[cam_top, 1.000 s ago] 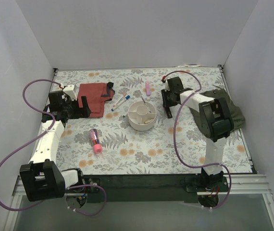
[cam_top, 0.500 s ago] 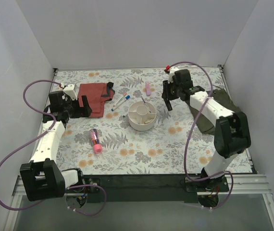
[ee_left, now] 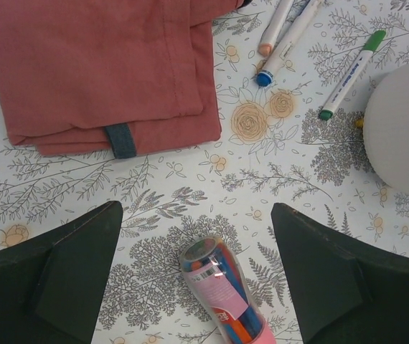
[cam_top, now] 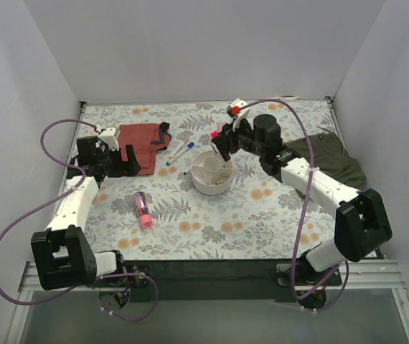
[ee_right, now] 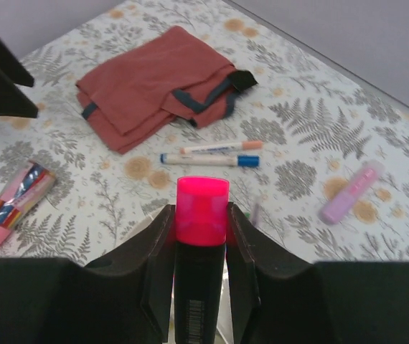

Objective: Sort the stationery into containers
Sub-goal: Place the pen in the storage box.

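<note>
The right gripper [ee_right: 200, 247] is pinching a black plastic highlighter with a bright pink cap [ee_right: 202, 208], the cap protruding past the fingertips, over the round white plastic desk organiser [cam_top: 208, 188]. The left gripper [ee_left: 196, 229] is hovering over the floral table cover [cam_top: 276, 215] with its jaws spread wide.

Pink-capped black highlighter [ee_right: 200, 266] aloft, near round white organiser [cam_top: 212, 188]

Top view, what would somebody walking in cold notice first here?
The right gripper pinches a black highlighter with a bright pink cap, over the far rim of the white organiser mid-table. To the left lie a folded rust-red cloth and a pink-ended tube of pens.
</note>
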Tool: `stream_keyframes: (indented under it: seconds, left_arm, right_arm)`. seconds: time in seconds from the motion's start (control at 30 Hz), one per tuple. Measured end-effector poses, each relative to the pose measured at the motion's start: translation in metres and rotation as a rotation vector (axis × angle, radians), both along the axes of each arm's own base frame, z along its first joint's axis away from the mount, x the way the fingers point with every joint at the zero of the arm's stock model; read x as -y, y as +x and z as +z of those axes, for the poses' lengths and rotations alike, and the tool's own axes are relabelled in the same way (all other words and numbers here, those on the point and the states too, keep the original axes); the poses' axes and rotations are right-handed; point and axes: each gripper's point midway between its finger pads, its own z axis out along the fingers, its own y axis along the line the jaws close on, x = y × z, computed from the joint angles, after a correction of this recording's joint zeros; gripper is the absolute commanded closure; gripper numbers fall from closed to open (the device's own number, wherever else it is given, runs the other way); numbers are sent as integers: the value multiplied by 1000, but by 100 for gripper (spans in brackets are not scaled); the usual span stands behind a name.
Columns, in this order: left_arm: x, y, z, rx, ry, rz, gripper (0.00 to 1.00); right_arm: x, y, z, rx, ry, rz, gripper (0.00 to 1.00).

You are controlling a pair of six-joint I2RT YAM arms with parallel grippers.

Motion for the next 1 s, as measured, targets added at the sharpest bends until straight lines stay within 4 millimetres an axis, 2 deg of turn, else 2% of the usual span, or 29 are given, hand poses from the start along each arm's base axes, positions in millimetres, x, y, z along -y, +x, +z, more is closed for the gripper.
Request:
stream_keyframes:
  seconds: [0.13,0.3,0.53,0.73,1.0]
  left_arm:
    - [1,0,-6,-22,2,-18,14]
    - [0,3,-3,-32,15,-36,14]
    - [-1,3,-8,-52,32,-51,15]
    - [-4,3,-18,-85,44,-50,15]
    - [-4,1,-22,-100,45,-52,15]
  right_arm:
    - [-38,-15,6,89,40,98,99]
    - [-62,-13,14,172,91,137,99]
    - [-81,-4,-2,200,112,158,99]
    - [-91,8,-12,216,121,158,99]
    - [-102,21,-32,217,125,157,99]
